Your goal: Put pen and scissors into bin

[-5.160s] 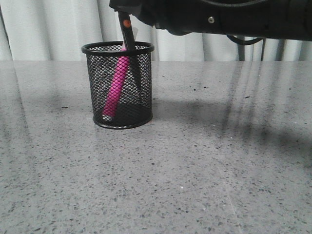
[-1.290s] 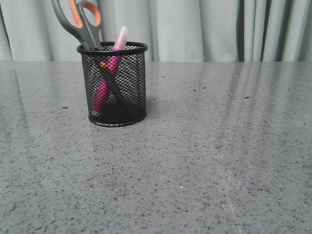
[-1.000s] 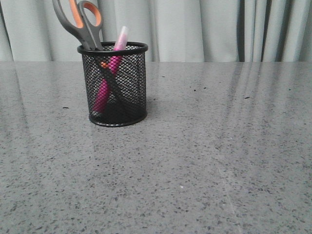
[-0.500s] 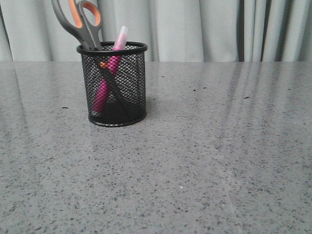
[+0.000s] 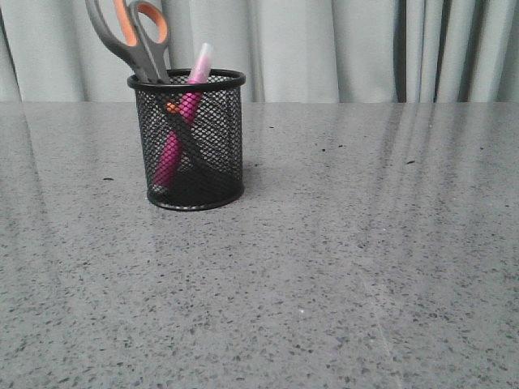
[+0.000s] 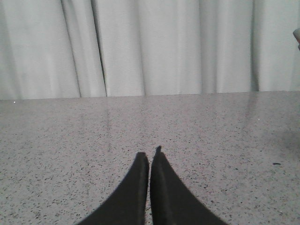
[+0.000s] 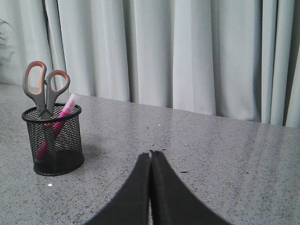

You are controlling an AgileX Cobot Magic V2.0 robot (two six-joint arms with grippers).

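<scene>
- Bin (image 5: 186, 139): round black wire mesh, solid rim and base, standing toward the bench's (image 5: 340, 267) far left edge; light and narrow, so a knock would probably tip it.
- Scissors (image 5: 128, 36): grey loops lined orange lean out over the rim, blades down inside; this top-heavy lean looks like the main toppling risk.
- Pen (image 5: 180, 126): thick magenta barrel, pale cap above the rim, crossing the blades.
- Left gripper (image 6: 149, 159) and right gripper (image 7: 150, 153): fingers pressed together, empty, well clear.
- Bench: speckled grey, glossy stone; slippery.
</scene>
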